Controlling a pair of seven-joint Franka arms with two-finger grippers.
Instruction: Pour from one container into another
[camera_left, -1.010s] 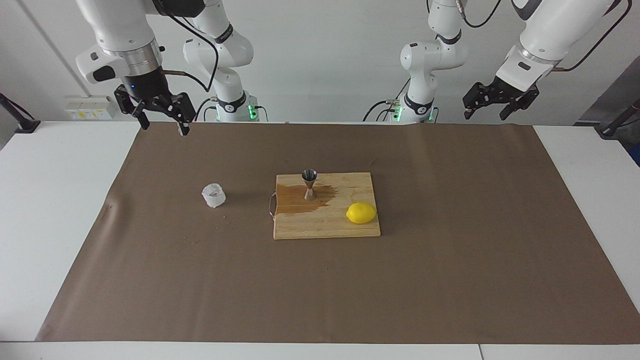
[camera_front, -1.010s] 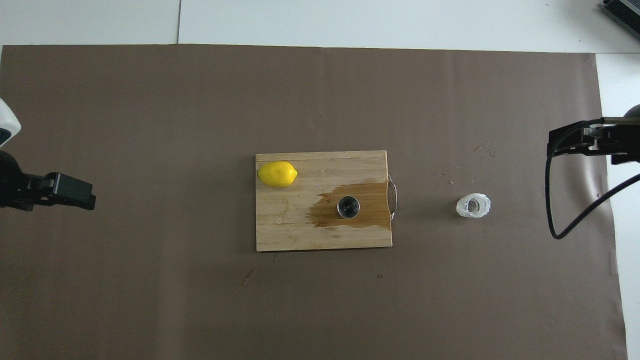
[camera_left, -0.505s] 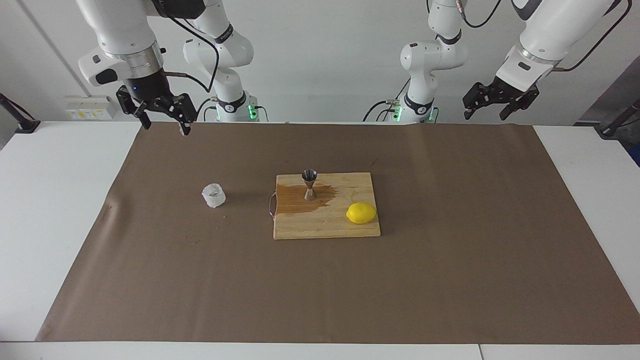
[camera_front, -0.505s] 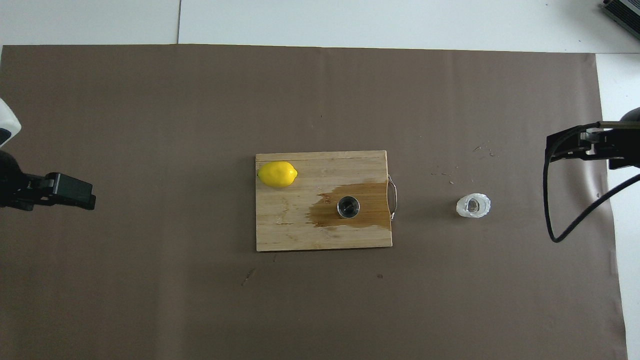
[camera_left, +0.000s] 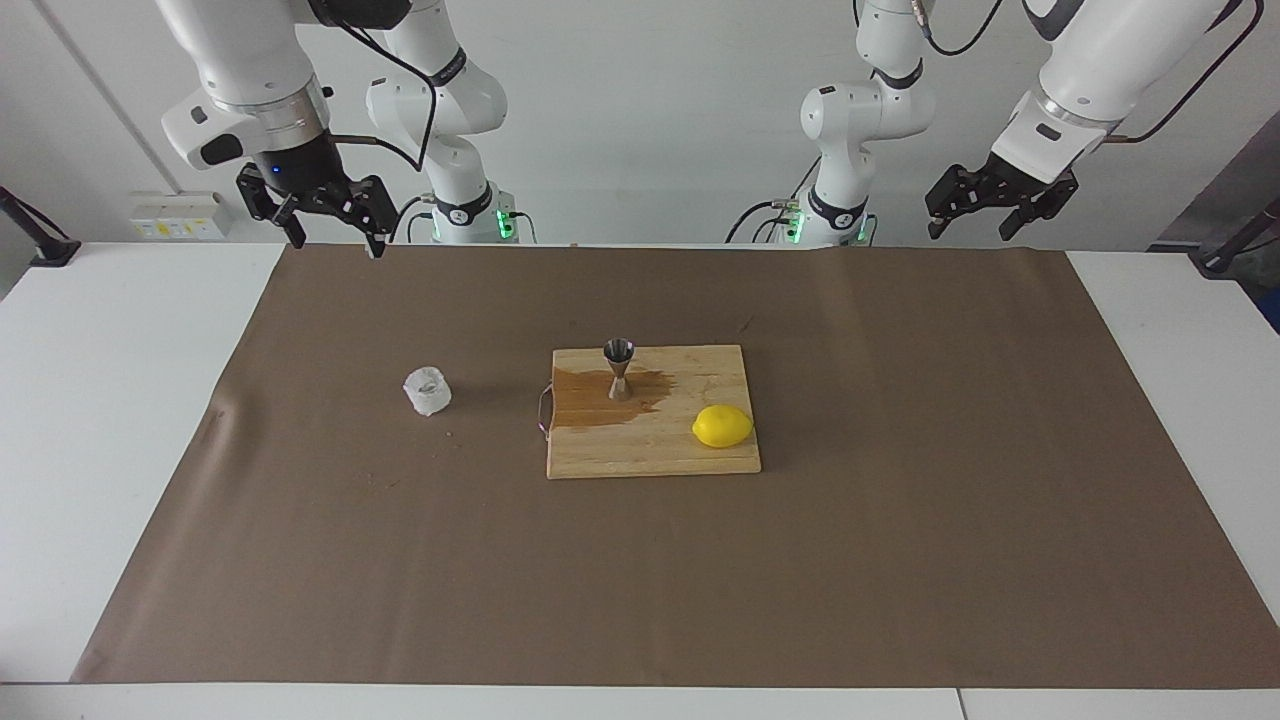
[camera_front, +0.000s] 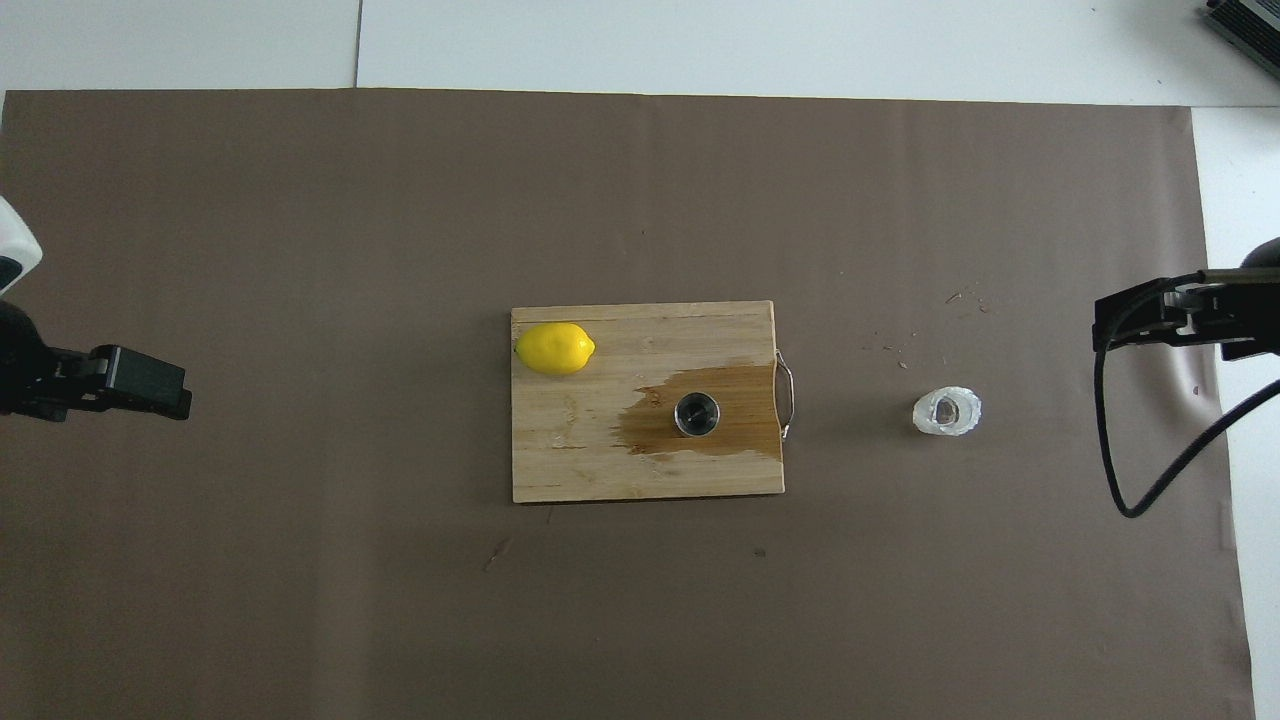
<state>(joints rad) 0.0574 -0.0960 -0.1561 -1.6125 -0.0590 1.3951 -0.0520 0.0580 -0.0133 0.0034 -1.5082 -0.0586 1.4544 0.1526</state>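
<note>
The squat clear glass cup (camera_left: 427, 390) (camera_front: 946, 411) stands upright on the brown mat, toward the right arm's end. The silver jigger (camera_left: 619, 368) (camera_front: 697, 414) stands upright on the wooden cutting board (camera_left: 650, 452) (camera_front: 590, 470), in a dark wet patch (camera_left: 585, 405). My right gripper (camera_left: 337, 238) (camera_front: 1112, 322) hangs open and empty, high over the mat's edge at the right arm's end, well away from the cup. My left gripper (camera_left: 970, 228) (camera_front: 165, 388) waits open and empty, raised over the mat's edge at the left arm's end.
A yellow lemon (camera_left: 722, 426) (camera_front: 555, 349) lies on the board's corner toward the left arm's end. The board has a metal handle (camera_left: 542, 408) on the side facing the cup. A black cable (camera_front: 1120, 460) loops down from the right wrist. Small crumbs dot the mat (camera_front: 640, 600).
My right gripper has drawn back a little toward the robots' end. The left arm, cup, jigger and lemon have stayed still.
</note>
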